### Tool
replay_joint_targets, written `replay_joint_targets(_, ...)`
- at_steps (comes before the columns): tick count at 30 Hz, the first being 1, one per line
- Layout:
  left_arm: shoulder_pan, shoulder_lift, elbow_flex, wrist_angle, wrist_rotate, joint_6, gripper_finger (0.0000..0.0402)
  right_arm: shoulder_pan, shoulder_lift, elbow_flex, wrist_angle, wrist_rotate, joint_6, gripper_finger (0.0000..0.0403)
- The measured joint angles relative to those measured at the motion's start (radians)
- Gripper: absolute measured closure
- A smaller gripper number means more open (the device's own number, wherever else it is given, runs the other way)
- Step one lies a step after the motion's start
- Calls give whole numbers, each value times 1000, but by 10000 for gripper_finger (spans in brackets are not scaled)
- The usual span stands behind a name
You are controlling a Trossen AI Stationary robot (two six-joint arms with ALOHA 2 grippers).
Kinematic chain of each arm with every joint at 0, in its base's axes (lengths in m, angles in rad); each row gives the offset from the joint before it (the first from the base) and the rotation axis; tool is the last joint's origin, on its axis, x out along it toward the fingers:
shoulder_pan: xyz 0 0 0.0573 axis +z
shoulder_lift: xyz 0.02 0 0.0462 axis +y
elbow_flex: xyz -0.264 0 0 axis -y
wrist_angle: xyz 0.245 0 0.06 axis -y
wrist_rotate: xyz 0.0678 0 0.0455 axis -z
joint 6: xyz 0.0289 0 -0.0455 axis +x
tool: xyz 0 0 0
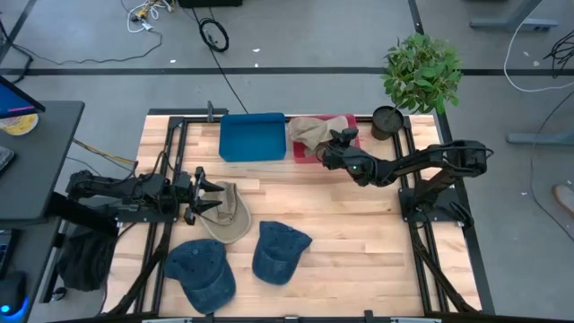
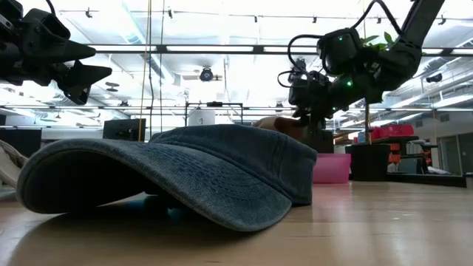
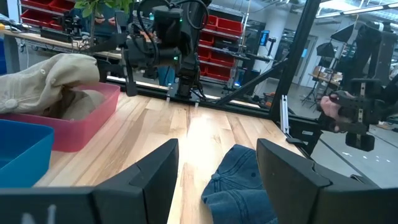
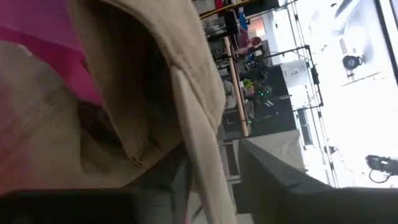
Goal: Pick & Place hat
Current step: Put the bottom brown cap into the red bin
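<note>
Right arm: you see it reaching from the worktop's right edge across to the far middle, its right tool [image 1: 334,144] hanging over the pink bin [image 1: 352,120].
Right tool state: fingers parted a little, straddling the edge of the tan hat in the bin [image 1: 309,133]; in the right wrist view the fabric [image 4: 155,81] fills about the left half of the frame and runs between the fingers, but you cannot tell whether they pinch it.
Left arm: stretched low along the left side, its left tool [image 1: 208,193] held above the worktop over the tan hat on the worktop [image 1: 231,215].
Left tool state: fingers spread wide, nothing between them.
Pink bin: far edge, just right of the blue bin [image 1: 252,137]; tan hat heaped inside, spilling over the rim.
Blue bin: touching or just beside the pink one; nothing visible in it.
Worktop [image 1: 359,233]: two blue denim hats at the near side, one [image 1: 202,269] left, one [image 1: 278,251] right, close together.
Plant [image 1: 420,72]: potted, at the far right corner.
</note>
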Motion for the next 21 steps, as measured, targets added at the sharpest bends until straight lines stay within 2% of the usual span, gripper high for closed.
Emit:
replay_joint_targets(6,0,0,0,0,0,0,181,30,-73,0,-93,39,104,187)
replay_joint_targets(11,0,0,0,0,0,0,181,91,-197,0,-261,52,213,145)
replay_joint_targets(18,0,0,0,0,0,0,181,196,-417,2,-636,82,536,136)
replay_joint_targets(21,0,0,0,0,0,0,181,209,-473,54,-750,30,657,147)
